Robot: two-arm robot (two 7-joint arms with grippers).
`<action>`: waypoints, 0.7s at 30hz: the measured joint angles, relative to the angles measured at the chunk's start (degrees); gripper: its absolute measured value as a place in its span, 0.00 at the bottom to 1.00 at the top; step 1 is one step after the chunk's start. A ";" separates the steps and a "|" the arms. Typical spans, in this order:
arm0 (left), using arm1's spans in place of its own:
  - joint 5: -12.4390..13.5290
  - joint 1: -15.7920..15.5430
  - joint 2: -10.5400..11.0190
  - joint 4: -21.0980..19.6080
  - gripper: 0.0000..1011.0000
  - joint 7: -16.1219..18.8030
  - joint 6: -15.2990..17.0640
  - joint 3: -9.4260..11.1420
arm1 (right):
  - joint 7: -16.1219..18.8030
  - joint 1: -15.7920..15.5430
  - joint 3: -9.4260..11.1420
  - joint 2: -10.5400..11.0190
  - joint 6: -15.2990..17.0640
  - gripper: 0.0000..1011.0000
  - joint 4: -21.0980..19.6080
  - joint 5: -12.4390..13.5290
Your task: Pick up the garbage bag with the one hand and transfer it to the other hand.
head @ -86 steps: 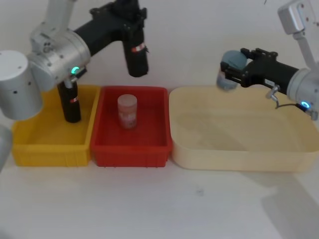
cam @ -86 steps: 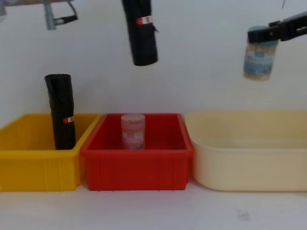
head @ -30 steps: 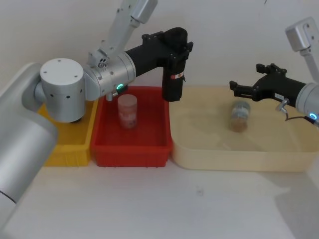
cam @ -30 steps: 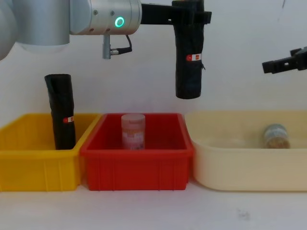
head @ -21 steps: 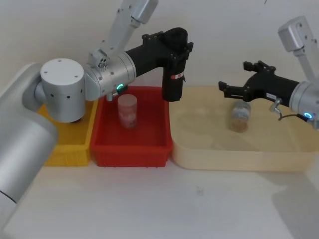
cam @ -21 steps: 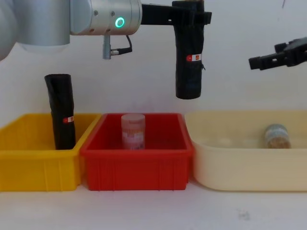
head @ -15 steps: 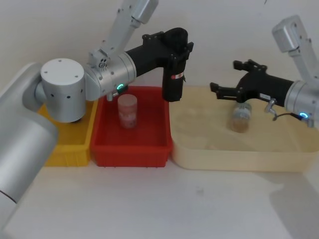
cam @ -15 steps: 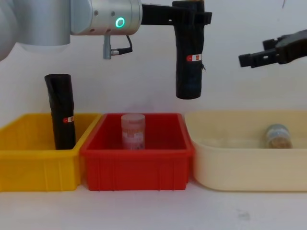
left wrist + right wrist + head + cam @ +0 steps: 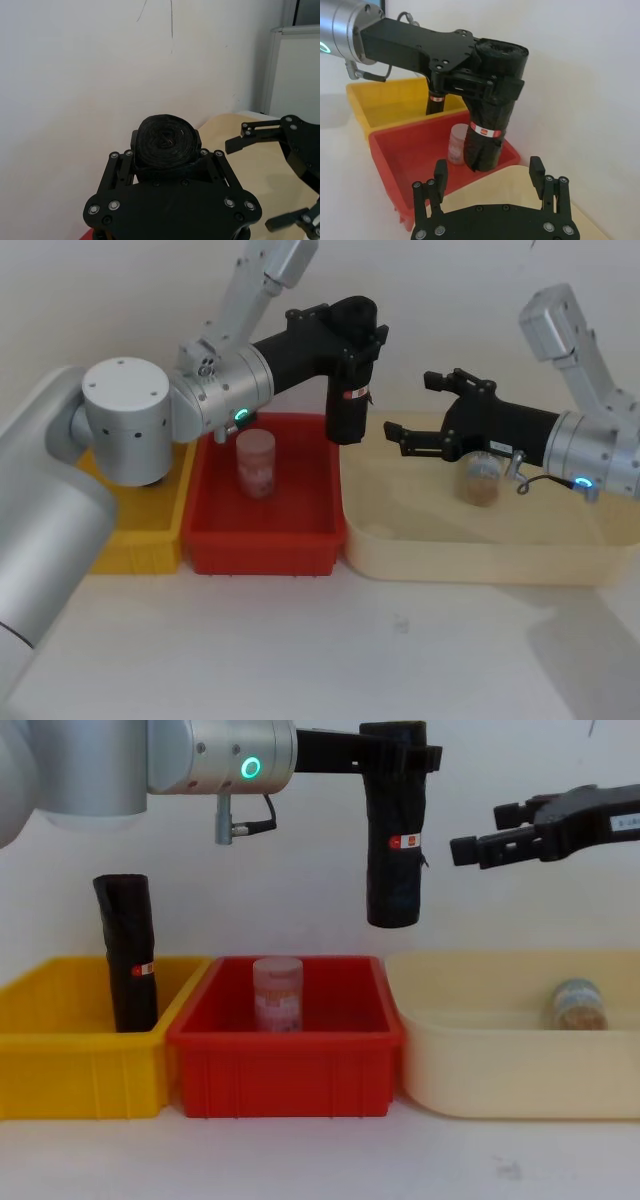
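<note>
Above the white table [image 9: 300, 640], against a pale wall [image 9: 450, 300], left pincer [image 9: 352, 332] clamps garbage bag [image 9: 347, 410]; right pincer [image 9: 410, 405] spread.

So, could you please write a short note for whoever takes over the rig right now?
Left gripper: shut on the garbage bag, holding it upright in the air above the red bin's right edge.
Right gripper: fingers open, level with the bag, to its right, not touching it.
Done: bag picked up.
Left: close the right gripper on the bag, then release the left.
The second roll stands in the yellow bin.
</note>
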 joint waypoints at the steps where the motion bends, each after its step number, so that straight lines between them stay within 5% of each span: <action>1: 0.00 0.00 0.00 0.00 0.51 0.00 0.00 0.00 | 0.00 0.00 0.00 0.00 0.00 0.99 0.00 0.00; 21: -0.01 0.00 0.00 0.00 0.51 0.00 0.01 0.00 | -4.29 -1.79 2.29 -4.01 -0.88 0.99 1.80 5.29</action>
